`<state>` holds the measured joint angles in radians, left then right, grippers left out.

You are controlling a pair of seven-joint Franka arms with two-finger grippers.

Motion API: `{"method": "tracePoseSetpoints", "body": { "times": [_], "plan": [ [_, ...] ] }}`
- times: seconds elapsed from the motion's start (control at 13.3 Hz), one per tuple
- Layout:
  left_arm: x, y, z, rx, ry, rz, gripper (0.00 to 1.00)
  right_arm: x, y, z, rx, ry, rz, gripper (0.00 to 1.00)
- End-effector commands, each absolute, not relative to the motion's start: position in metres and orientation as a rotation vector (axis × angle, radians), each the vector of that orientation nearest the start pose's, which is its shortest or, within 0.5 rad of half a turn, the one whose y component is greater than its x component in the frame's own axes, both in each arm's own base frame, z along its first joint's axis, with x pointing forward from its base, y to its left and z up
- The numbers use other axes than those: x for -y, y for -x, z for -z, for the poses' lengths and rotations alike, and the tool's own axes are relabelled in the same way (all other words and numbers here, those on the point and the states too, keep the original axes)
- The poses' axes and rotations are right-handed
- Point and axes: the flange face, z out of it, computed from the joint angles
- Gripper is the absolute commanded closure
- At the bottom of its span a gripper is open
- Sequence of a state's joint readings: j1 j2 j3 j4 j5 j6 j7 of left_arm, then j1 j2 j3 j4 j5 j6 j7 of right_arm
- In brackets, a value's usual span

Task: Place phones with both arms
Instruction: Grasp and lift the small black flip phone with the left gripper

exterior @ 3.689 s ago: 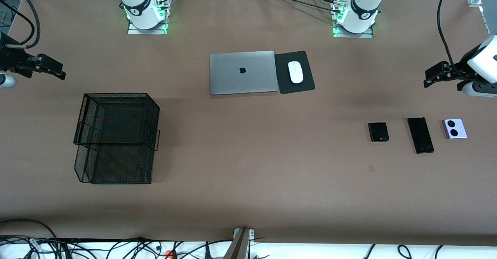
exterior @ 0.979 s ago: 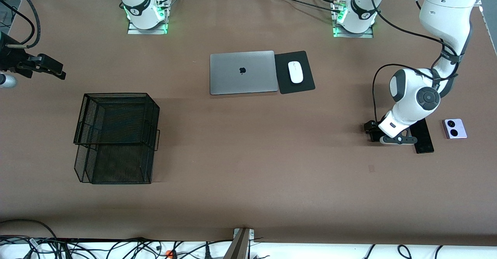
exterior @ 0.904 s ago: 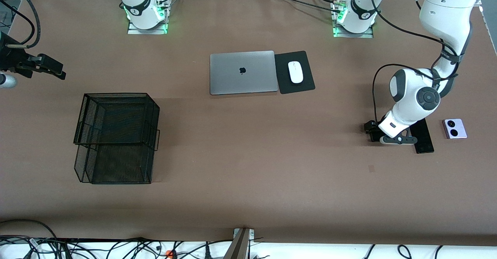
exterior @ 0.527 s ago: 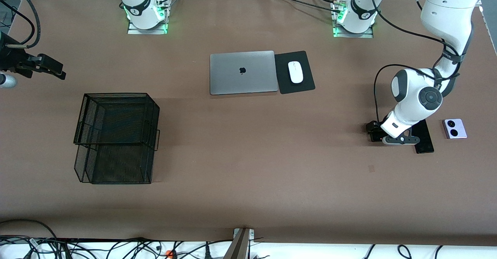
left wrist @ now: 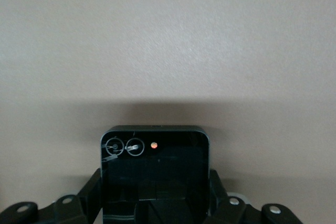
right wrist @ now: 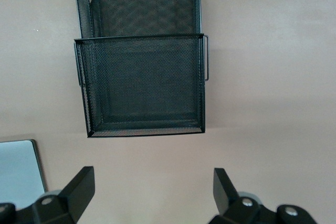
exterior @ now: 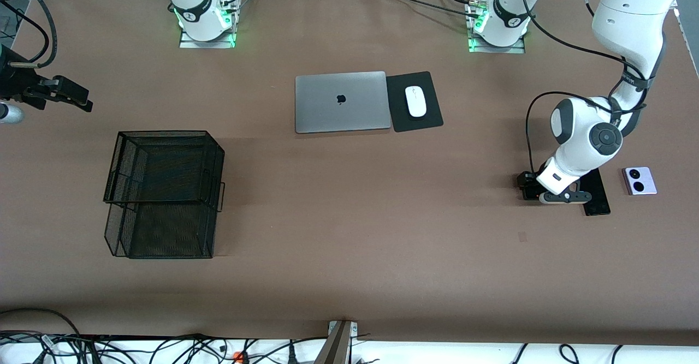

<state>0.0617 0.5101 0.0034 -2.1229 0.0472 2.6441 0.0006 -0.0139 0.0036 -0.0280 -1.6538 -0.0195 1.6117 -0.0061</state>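
Observation:
My left gripper (exterior: 534,190) is down at the table, shut on the small black folded phone (left wrist: 155,153); its fingers (left wrist: 90,192) press both side edges. In the front view my left hand covers that phone. The long slim black phone (exterior: 599,199) lies flat beside it, partly under my left wrist. The lavender-white phone (exterior: 639,180) with two black circles lies past that, toward the left arm's end of the table. My right gripper (exterior: 68,95) waits, open and empty (right wrist: 152,187), in the air at the right arm's end, looking down on the mesh basket.
A black wire mesh basket (exterior: 164,192) (right wrist: 142,77) stands toward the right arm's end. A closed grey laptop (exterior: 341,102) (right wrist: 18,166) and a white mouse (exterior: 415,101) on a black pad (exterior: 431,118) lie mid-table near the bases. Cables line the table's near edge.
My left arm swung in and came down over the black folded phone, and within the last half second its fingers closed on it. The right arm has not moved.

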Motion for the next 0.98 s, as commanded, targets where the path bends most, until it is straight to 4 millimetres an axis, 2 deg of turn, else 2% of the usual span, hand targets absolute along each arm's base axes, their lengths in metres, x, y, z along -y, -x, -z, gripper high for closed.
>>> {"method": "tracePoseSetpoints", "body": {
  "times": [0.0, 0.08, 0.3, 0.38, 0.45, 0.6, 0.68, 0.75, 0.9],
  "plan": [
    [-0.023, -0.594, -0.209, 0.015, 3.100, -0.088, 0.93, 0.025, -0.551, -0.594, -0.045, 3.150, -0.066, 0.00],
    [-0.013, -0.607, -0.230, -0.004, 3.101, -0.170, 0.94, 0.025, -0.551, -0.594, -0.045, 3.150, -0.066, 0.00],
    [0.041, -0.635, -0.300, -0.123, 3.108, -0.378, 0.96, 0.025, -0.551, -0.594, -0.047, 3.150, -0.066, 0.00],
    [0.073, -0.637, -0.314, -0.192, 3.120, -0.399, 0.97, 0.025, -0.551, -0.594, -0.045, 3.150, -0.066, 0.00],
    [0.117, -0.638, -0.327, -0.290, 3.139, -0.374, 0.97, 0.025, -0.551, -0.594, -0.045, 3.150, -0.066, 0.00],
    [0.201, -0.632, -0.321, -0.368, 3.158, -0.362, 0.97, 0.025, -0.551, -0.594, -0.047, 3.150, -0.066, 0.00],
    [0.249, -0.630, -0.317, -0.367, 3.165, -0.336, 0.97, 0.025, -0.551, -0.594, -0.045, 3.150, -0.066, 0.00],
    [0.293, -0.625, -0.307, -0.329, 3.174, -0.326, 0.97, 0.025, -0.551, -0.594, -0.045, 3.150, -0.066, 0.00],
    [0.365, -0.617, -0.291, -0.242, 3.224, -0.229, 0.99, 0.025, -0.551, -0.595, -0.047, 3.150, -0.063, 0.00]
  ]
}}
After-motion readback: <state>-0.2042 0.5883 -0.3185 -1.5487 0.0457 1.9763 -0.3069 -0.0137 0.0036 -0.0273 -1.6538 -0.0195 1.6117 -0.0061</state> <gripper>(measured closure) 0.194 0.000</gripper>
